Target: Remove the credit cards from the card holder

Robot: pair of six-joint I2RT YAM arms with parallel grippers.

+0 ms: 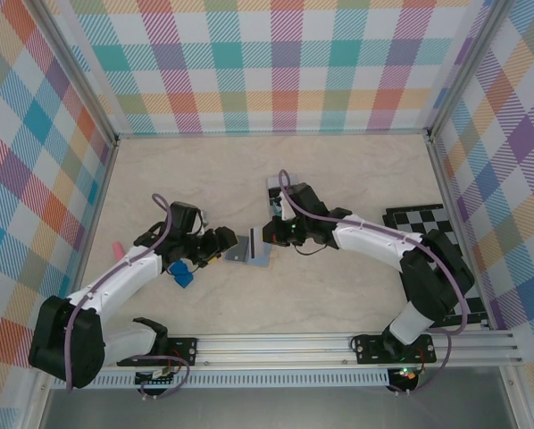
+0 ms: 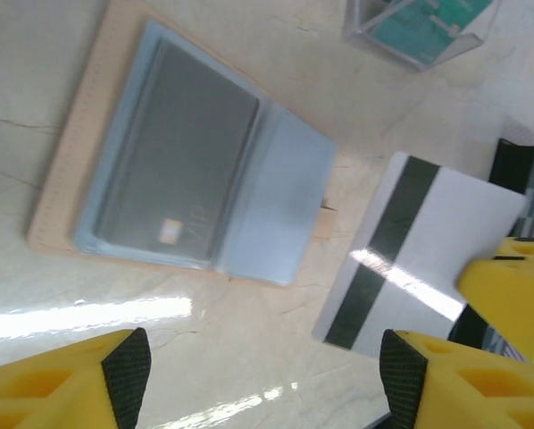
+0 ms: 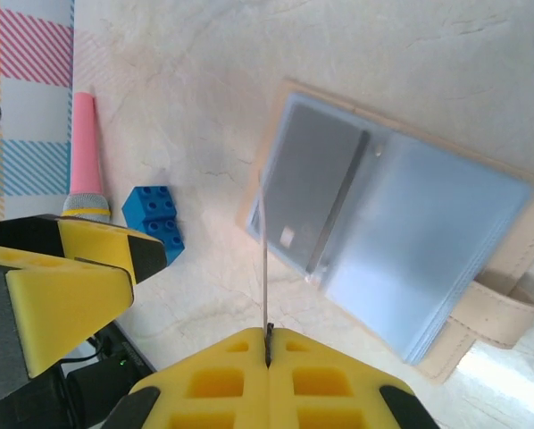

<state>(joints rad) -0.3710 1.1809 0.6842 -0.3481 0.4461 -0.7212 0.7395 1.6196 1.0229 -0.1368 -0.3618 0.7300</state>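
The card holder lies open on the table, tan outside and blue-grey inside, with a grey card still in its left sleeve. It also shows below the right wrist and between the arms. My right gripper is shut on a pale card with a dark stripe, seen edge-on and held well above the table, over the holder. My left gripper hovers open over bare table near the holder, with nothing between its fingers. From above, the left gripper faces the right gripper.
A clear box holding teal-green cards stands behind the holder. A bright-blue block and a pink toy microphone lie by the left arm. A black-and-white checkered mat covers the right side.
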